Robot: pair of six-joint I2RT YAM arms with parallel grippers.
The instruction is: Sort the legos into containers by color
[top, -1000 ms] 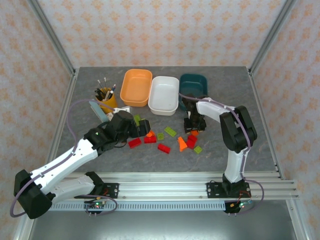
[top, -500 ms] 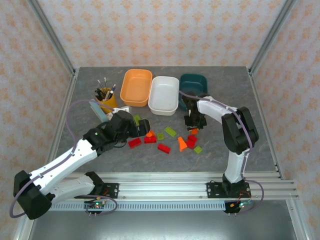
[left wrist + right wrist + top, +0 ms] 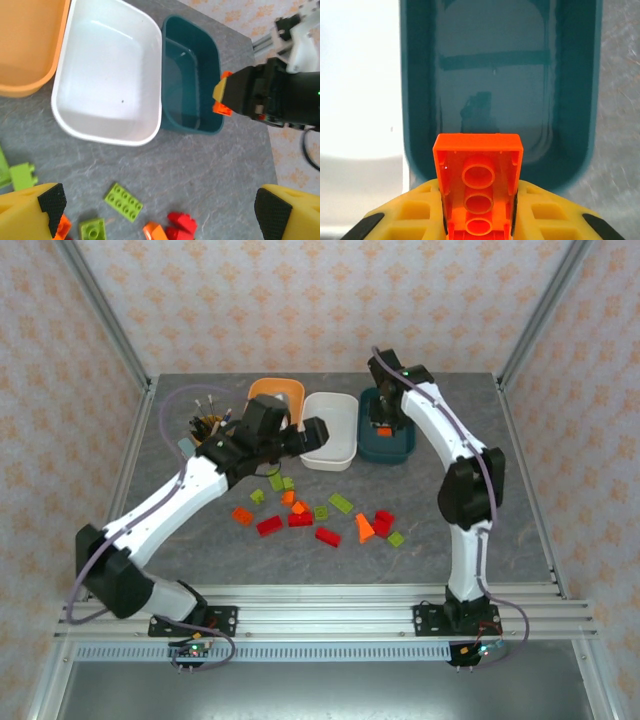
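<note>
My right gripper (image 3: 479,202) is shut on an orange lego brick (image 3: 479,175), hollow underside facing the camera, held above the near end of the dark teal container (image 3: 495,65), whose inside is bare. From above, that gripper (image 3: 383,423) hangs over the teal tub (image 3: 398,447). My left gripper (image 3: 318,430) is open over the white container (image 3: 335,455), nothing between its fingertips (image 3: 50,200). The orange container (image 3: 270,392) stands left of the white one. Loose legos lie nearer: red (image 3: 268,526), lime green (image 3: 341,503), orange (image 3: 364,528).
A yellow cup of brushes (image 3: 210,425) stands at the left, beside the left arm. In the left wrist view a green plate (image 3: 123,201) and red bricks (image 3: 182,225) lie on the grey table below the white tub (image 3: 60,107). Metal frame posts edge the table.
My right gripper shut on an orange brick at the pile and carried it up and back over the teal tub. My left arm rose and swung back toward the tubs, uncovering several bricks.
</note>
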